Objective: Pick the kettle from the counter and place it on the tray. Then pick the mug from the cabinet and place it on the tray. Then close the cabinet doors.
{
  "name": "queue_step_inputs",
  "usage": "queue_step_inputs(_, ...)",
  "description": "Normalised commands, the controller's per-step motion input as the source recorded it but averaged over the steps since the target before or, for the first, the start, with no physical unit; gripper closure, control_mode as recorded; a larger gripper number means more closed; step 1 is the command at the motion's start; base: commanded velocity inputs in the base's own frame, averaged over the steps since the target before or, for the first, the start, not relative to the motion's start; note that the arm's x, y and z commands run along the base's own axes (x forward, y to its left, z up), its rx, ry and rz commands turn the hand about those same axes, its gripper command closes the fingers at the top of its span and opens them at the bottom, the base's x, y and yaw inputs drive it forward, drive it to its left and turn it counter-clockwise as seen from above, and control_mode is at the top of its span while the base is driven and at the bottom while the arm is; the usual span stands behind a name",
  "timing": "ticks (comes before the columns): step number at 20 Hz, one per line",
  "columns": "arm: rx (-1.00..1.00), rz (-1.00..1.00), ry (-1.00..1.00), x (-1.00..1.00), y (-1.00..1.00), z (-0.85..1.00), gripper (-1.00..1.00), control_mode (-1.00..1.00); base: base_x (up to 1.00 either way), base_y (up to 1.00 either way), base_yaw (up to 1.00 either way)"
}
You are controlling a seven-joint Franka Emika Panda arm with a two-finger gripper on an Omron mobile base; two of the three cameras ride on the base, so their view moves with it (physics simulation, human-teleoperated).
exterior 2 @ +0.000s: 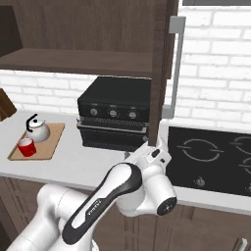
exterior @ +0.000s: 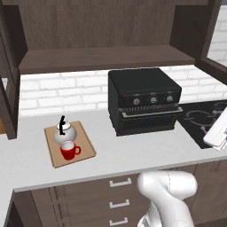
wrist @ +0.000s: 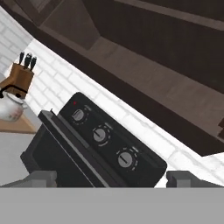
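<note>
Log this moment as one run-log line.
kettle: on tray | mug: on tray | cabinet doors: open | end effector: open, empty, facing oven

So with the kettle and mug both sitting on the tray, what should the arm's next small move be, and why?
Probably swing the open, empty gripper toward the right cabinet door and its silver handle. The kettle and mug already rest on the tray, the cabinet shelf is bare, and that door stands open edge-on above the arm, so closing the doors looks like what remains.
</note>
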Motion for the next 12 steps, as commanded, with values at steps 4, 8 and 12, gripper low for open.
queue_step_inputs(4, 0.08, 0.01, -0.05, 0.01, -0.62, 0.09, -1.0, -1.0, 0.0, 0.0, 0.0)
queue_step_inputs(8, 0.05, 0.01, -0.07, -0.01, -0.57, 0.27, -1.0, -1.0, 0.0, 0.0, 0.0)
queue_step_inputs(12, 0.01, 0.0, -0.06, 0.0, -0.42, 0.35, -1.0, -1.0, 0.0, 0.0, 0.0)
